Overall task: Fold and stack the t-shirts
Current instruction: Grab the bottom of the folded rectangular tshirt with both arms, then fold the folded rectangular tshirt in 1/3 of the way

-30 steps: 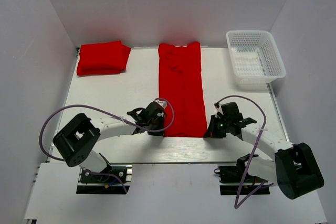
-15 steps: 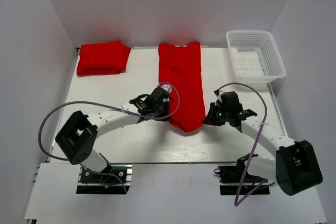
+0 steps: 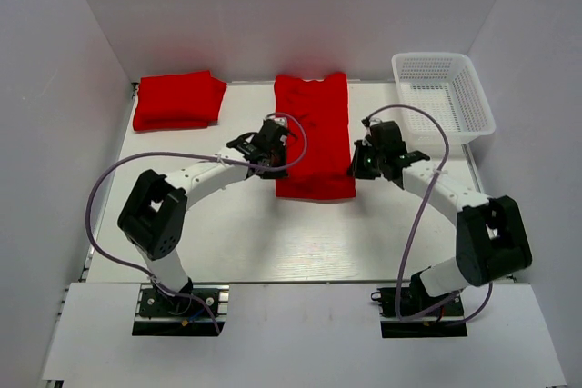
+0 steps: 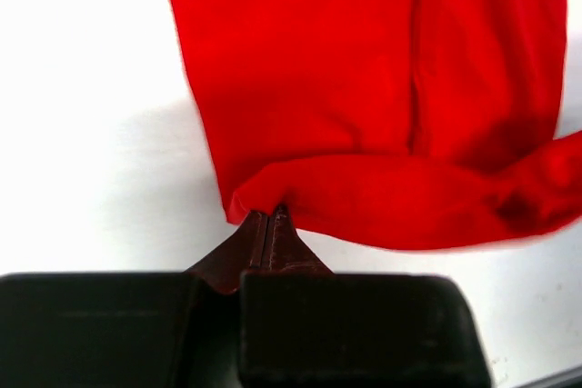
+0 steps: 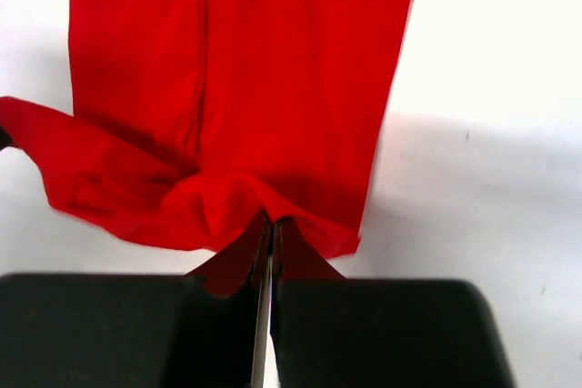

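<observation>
A long red t-shirt [image 3: 312, 115] lies as a strip down the middle of the white table, its near end doubled back over itself. My left gripper [image 3: 280, 166] is shut on the left corner of that raised hem; the left wrist view shows my left gripper [image 4: 266, 215] pinching the t-shirt [image 4: 309, 70]. My right gripper [image 3: 354, 168] is shut on the right corner; the right wrist view shows my right gripper [image 5: 271, 223] biting a bunched edge of the t-shirt [image 5: 245, 61]. A second, folded t-shirt [image 3: 177, 100] rests at the far left.
A white mesh basket [image 3: 482, 102] stands at the far right corner. White walls close in the table at the back and on both sides. Purple cables loop from both arms above the near half of the table.
Both grippers have carried the shirt's near hem up and away from the arm bases towards the far end. The strip now folds over itself and looks much shorter.
</observation>
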Controlling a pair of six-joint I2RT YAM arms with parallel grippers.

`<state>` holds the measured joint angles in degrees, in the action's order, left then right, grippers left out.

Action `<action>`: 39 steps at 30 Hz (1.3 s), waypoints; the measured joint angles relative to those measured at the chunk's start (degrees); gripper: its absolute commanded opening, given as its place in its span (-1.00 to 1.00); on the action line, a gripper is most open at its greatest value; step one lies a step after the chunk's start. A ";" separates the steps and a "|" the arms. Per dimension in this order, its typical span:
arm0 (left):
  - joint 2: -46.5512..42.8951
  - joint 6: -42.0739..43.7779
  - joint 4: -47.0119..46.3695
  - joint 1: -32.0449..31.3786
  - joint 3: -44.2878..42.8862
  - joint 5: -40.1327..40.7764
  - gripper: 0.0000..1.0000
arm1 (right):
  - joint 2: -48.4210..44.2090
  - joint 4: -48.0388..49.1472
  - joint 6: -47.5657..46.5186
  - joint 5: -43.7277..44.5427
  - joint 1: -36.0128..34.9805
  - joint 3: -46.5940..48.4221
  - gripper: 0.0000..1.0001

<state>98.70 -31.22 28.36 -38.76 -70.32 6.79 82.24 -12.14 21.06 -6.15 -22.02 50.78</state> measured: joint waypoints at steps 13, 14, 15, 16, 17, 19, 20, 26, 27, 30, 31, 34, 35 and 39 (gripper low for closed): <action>7.37 6.32 -2.80 6.75 -9.55 -3.13 -1.00 | 12.04 -1.11 -2.49 2.84 2.12 14.93 -1.00; 8.13 6.75 -3.06 7.06 -10.40 -3.32 -1.00 | 12.85 -1.16 -2.67 3.02 2.32 15.98 -1.00; 8.70 7.08 -3.19 7.48 -11.08 -3.39 -1.00 | 13.75 -1.29 -2.91 3.21 2.58 17.20 -1.00; 9.40 7.43 -3.19 7.78 -12.02 -3.61 -1.00 | 14.69 -1.40 -3.15 3.26 2.84 18.49 -1.00; 10.01 7.72 -3.37 8.13 -12.94 -3.80 -1.00 | 15.52 -1.42 -3.41 3.34 3.04 19.61 -1.00; 11.26 8.31 -3.48 8.96 -14.75 -4.28 -1.00 | 17.18 -1.42 -3.74 3.43 3.52 21.66 -1.00; 11.72 8.52 -3.54 9.35 -15.47 -4.37 -1.00 | 17.99 -1.57 -3.80 3.41 3.67 22.67 -1.00; 14.88 9.84 -4.42 11.67 -18.47 -6.21 -1.00 | 23.69 -1.81 -4.66 2.62 4.79 28.41 -1.00; 15.41 10.08 -4.55 11.87 -18.86 -6.67 -1.00 | 24.48 -1.90 -4.72 2.49 5.01 29.09 -1.00; 17.20 10.84 -5.88 12.57 -19.69 -7.65 -1.00 | 26.45 -2.36 -4.83 1.90 5.49 30.95 -1.00; 17.77 10.99 -6.51 12.70 -19.71 -7.89 -1.00 | 27.06 -2.49 -4.83 1.79 5.68 31.63 -1.00; 19.15 11.58 -7.45 13.05 -19.82 -8.55 -1.00 | 28.50 -2.80 -5.03 1.36 6.12 33.16 -1.00; 19.61 11.72 -7.63 13.14 -19.91 -8.79 -1.00 | 28.94 -2.84 -5.05 1.20 6.23 33.62 -1.00; 22.01 12.41 -8.57 13.29 -21.66 -9.51 -1.00 | 31.04 -3.02 -5.22 0.70 6.64 35.65 -1.00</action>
<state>120.70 -18.81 19.79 -25.47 -91.98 -2.72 113.27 -15.16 15.84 -5.45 -15.38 86.43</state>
